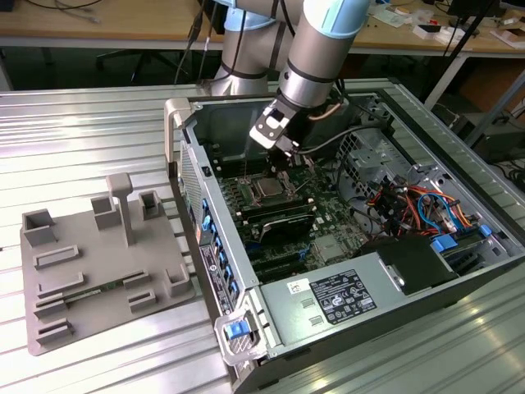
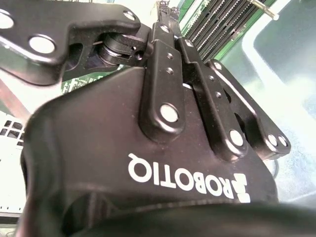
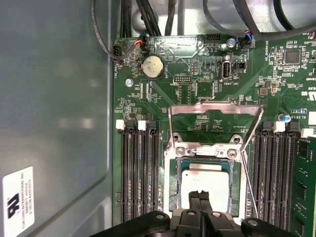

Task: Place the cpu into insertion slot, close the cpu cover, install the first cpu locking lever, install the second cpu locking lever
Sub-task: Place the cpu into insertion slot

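Note:
The cpu [image 3: 205, 178], a small silver-grey square, lies flat in the insertion slot [image 3: 173, 190] on the green board. The cpu cover [image 3: 215, 105], a thin silver frame, stands raised open behind the slot, hinged at its far edge. A thin wire locking lever [image 3: 250, 183] runs along one side of the slot, swung free. My gripper [image 3: 201, 196] is shut, with its tips just over the near edge of the cpu and nothing between them. In the exterior view the gripper [image 1: 285, 161] hangs inside the open computer case, directly above the cpu [image 1: 268, 188]. The second wrist view has the gripper [image 2: 167, 15] with fingers together.
Black memory slots [image 3: 140, 173] flank the socket on both sides. Loose cables [image 1: 410, 205] and a power supply [image 1: 344, 300] fill the case's right side in the exterior view. The case wall [image 1: 193, 176] stands at the socket's left. A grey fixture plate [image 1: 98, 263] lies on the metal table.

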Motion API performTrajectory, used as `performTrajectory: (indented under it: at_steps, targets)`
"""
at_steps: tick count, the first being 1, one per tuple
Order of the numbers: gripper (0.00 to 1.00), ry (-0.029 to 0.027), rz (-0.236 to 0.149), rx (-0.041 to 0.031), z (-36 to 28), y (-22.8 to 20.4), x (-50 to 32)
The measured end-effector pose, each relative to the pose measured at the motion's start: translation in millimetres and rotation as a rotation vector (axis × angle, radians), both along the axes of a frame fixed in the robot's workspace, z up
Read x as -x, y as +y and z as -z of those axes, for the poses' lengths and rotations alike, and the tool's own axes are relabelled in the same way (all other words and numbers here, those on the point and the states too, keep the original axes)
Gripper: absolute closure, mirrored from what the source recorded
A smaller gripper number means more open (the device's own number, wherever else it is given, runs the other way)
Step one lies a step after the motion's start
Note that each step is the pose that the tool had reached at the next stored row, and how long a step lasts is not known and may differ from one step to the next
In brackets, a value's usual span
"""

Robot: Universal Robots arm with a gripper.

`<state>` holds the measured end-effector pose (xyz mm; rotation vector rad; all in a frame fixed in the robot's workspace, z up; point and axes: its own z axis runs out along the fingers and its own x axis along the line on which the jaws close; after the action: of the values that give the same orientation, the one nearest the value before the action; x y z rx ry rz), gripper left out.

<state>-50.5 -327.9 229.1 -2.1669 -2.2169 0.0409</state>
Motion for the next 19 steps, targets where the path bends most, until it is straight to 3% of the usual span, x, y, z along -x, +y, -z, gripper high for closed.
performTrajectory:
  at_steps: [5, 12, 15, 19]
  targets:
    - [0.89, -0.0001, 0.0, -0.0008, -7.1, 0.0, 0.0]
    - [0.89, 0.0, -0.001, -0.0072, -20.6, -0.3, 0.0]
    - [0.89, -0.0001, 0.0, -0.0145, -33.4, -0.5, 0.0]
    - [0.89, -0.0001, -0.001, -0.0183, -40.5, -0.6, 0.0]
